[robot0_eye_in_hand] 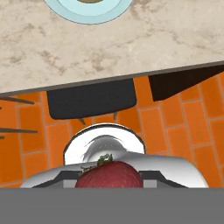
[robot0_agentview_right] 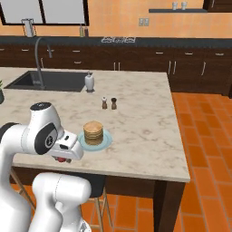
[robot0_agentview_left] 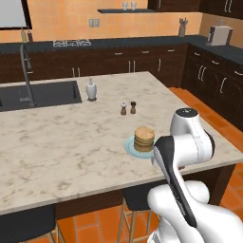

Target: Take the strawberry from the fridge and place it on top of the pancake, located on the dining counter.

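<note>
Hand view: the strawberry (robot0_eye_in_hand: 109, 174) sits red and close at the bottom of frame, green cap up, pinched in my gripper (robot0_eye_in_hand: 109, 177). Jaws clenched on it; grip looks square.

Beyond the fruit I see orange floor tiles, a dark stool seat (robot0_eye_in_hand: 92, 103) and the edge of the dining counter (robot0_eye_in_hand: 131, 43). The pale blue plate (robot0_eye_in_hand: 87, 13) peeks in at the top edge. So I am looking straight down, short of the counter's near edge.

Right base view: my hand hangs just off the counter edge, with a speck of red under it. The pancake (robot0_agentview_right: 93, 132) stack sits on its plate near that edge, just beyond and to the right of my hand. Salt and pepper shakers (robot0_agentview_right: 109, 103) stand further back, well apart from the plate.

Step in hand, as I judge it: carry the fruit over the stack and set it down.

- Stay high enough to clear the counter edge before moving in.
- Travel forward until the plate centres under the fruit.
- Descend slowly; let go only when the fruit is touching or just above the top cake, since a round berry may roll off.
- Keep the wrist pointing straight down throughout.
</note>
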Available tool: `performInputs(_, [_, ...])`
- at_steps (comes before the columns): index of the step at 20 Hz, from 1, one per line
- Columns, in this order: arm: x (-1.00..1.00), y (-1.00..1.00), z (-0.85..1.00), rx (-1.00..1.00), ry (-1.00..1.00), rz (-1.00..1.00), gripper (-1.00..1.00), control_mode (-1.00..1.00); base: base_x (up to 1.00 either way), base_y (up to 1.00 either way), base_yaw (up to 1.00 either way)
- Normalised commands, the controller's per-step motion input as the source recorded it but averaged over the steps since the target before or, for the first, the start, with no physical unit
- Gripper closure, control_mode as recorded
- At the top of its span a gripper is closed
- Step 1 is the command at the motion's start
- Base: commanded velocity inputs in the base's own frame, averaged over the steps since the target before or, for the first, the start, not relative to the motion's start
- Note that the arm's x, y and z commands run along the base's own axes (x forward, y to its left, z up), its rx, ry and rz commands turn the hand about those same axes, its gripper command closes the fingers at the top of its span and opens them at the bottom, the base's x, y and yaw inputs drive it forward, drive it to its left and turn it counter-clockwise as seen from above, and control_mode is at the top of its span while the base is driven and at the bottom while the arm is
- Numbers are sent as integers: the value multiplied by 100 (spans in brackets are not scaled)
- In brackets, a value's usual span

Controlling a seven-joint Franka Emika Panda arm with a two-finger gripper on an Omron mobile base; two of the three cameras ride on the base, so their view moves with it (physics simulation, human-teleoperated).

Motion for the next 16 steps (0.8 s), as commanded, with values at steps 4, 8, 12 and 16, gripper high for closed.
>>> performInputs(4, [14, 4, 23, 0, -18, 4, 100, -100, 1, 2, 0])
performInputs(8, [50, 18, 48, 0, -29, 8, 100, -100, 0, 0, 0])
performInputs(12, [81, 6, 65, 9, -16, 6, 100, -100, 0, 0, 0])
performInputs(16, [87, -8, 73, 9, 0, 1, 100, -100, 0, 0, 0])
